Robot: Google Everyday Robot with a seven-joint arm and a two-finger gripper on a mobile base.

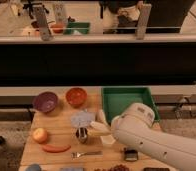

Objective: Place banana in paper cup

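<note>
Banana (98, 133) lay just above the paper cup (108, 139), ready for dropping; the hand (112, 131) was hidden behind the arm, grip unclear.
</note>
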